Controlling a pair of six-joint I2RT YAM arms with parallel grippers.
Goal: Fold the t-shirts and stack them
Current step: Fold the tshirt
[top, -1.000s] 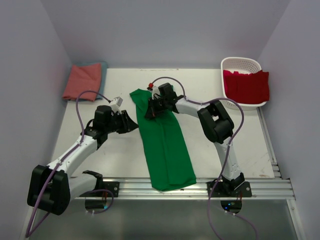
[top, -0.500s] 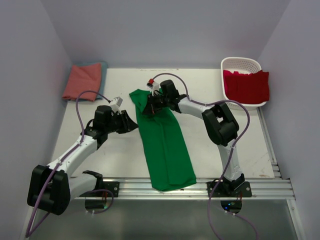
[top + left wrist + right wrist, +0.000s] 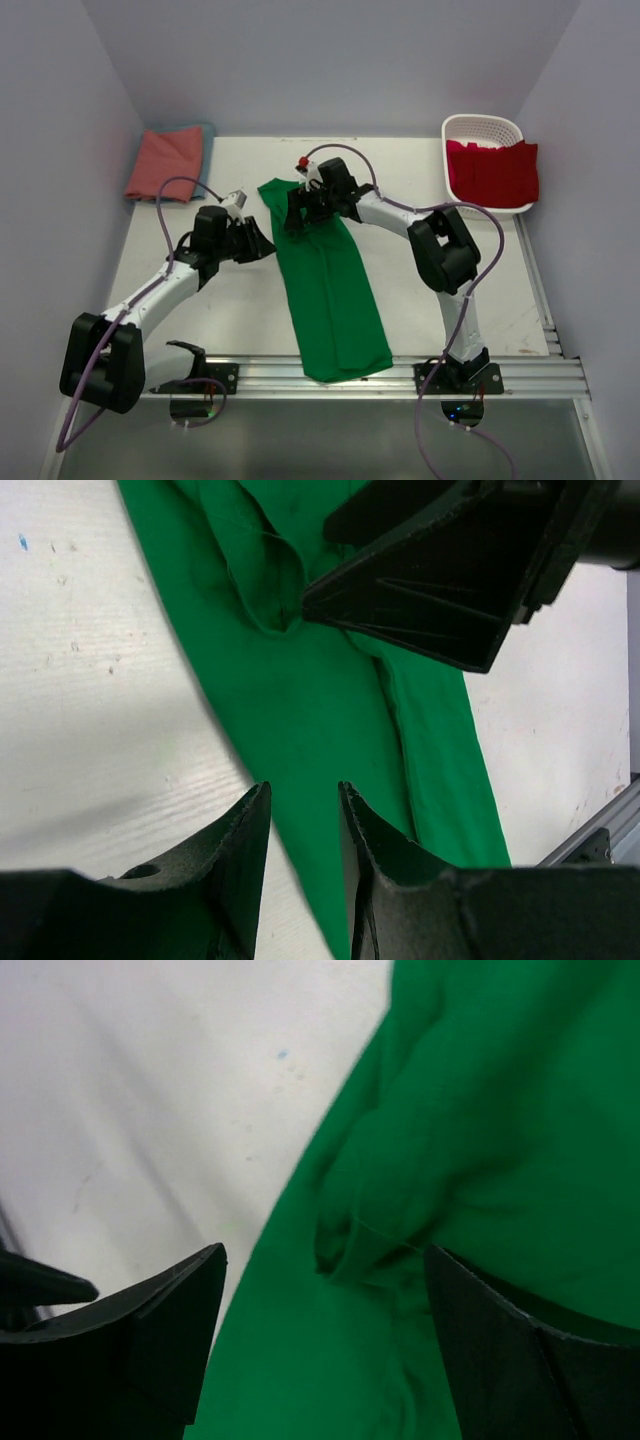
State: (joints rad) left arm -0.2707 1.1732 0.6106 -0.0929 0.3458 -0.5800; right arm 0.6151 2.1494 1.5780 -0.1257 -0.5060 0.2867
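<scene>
The right end effector has just sprung wide over the far end of the green t-shirt, dropping the cloth, a long folded strip on the table; the left end effector, narrow and empty, hovers beside its left edge, so another fold seems next

The left black-and-white robot arm reaches out from its base at the near edge, forearm low and angled toward the middle. Its black two-finger left hand points right, fingers only narrowly parted, nothing between them. The right black-and-white robot arm rises, bends at the elbow and stretches left and away. Its black right hand is tipped downward, fingers spread wide, gripping nothing. The two hands sit near each other but apart, tips facing.
</scene>
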